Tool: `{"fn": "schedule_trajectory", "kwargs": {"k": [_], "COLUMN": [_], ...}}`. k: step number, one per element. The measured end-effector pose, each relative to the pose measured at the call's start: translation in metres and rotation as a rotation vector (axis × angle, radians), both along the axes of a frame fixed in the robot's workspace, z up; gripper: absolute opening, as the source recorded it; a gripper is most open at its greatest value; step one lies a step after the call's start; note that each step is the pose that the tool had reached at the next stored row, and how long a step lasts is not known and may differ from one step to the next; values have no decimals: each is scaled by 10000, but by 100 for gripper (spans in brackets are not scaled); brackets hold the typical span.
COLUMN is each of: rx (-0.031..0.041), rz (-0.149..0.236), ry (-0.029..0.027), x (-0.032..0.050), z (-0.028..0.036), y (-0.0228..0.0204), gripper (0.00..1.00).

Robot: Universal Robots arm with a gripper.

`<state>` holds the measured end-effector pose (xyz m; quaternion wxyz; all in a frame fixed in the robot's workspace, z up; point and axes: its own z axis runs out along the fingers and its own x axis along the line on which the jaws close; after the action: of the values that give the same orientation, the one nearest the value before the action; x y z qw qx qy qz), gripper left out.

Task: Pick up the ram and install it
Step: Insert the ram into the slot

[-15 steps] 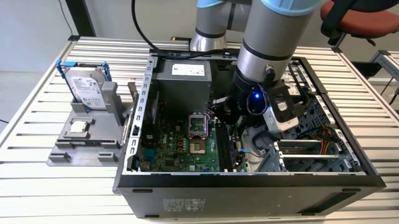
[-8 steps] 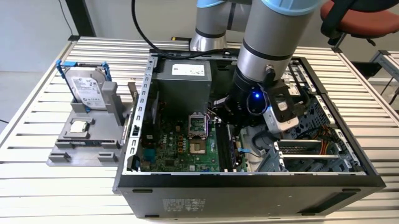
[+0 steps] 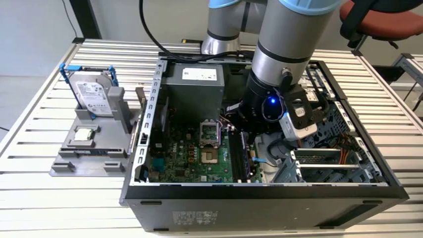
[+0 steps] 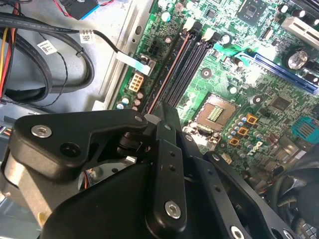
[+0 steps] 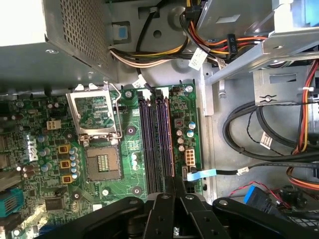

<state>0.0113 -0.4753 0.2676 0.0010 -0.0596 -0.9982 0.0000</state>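
The closed black side wall of the computer case (image 3: 264,191) lies nearest, along the bottom of the exterior view, on a slatted metal table (image 3: 39,198). Behind that wall the case stands open, with the green motherboard (image 3: 191,153) flat on its floor in the lower centre of the frame. The open processor socket (image 3: 210,157) sits in the middle of the board.

Just to the exterior view's right of the socket, the robot arm (image 3: 290,44) reaches down from the top of the frame into the case. The gripper (image 5: 174,191) is drawn narrow. In both wrist views its two black fingers (image 4: 167,149) sit close together, pinching one end of the ram (image 5: 172,144). The ram is a thin dark stick with a coppery edge. It stands on edge along the outermost of the black memory slots (image 5: 152,144), on the side nearest the bundled cables (image 5: 259,134). Whether it is fully seated in that slot cannot be told.

Further back, the grey power supply (image 3: 191,84) fills the case's upper left corner. Outside the case, at the left of the frame, a grey stand (image 3: 92,144) holds a silver hard drive (image 3: 92,96) upright in a blue frame. A red-seated chair (image 3: 390,22) shows at the upper right.
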Motion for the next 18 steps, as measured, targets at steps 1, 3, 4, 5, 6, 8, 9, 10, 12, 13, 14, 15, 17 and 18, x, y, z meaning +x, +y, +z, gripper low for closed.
{"fn": "schedule_trajectory", "kwargs": {"k": [1,3,4,5,6,8,9,10,12,13,14,15,17,18], "rx": [0,0,0,0,0,0,0,0,0,0,0,0,0,0], "rz": [0,0,0,0,0,30,91,185,423,579,737,899,1207,1361], "ry": [0,0,0,0,0,0,0,0,0,0,0,0,0,0], "x": [0,0,0,0,0,0,0,0,0,0,0,0,0,0], "z": [1,2,3,3,4,4,4,4,4,4,5,4,5,4], "y": [0,0,0,0,0,0,0,0,0,0,0,0,0,0], "gripper": [0,0,0,0,0,0,0,0,0,0,0,0,0,0]}}
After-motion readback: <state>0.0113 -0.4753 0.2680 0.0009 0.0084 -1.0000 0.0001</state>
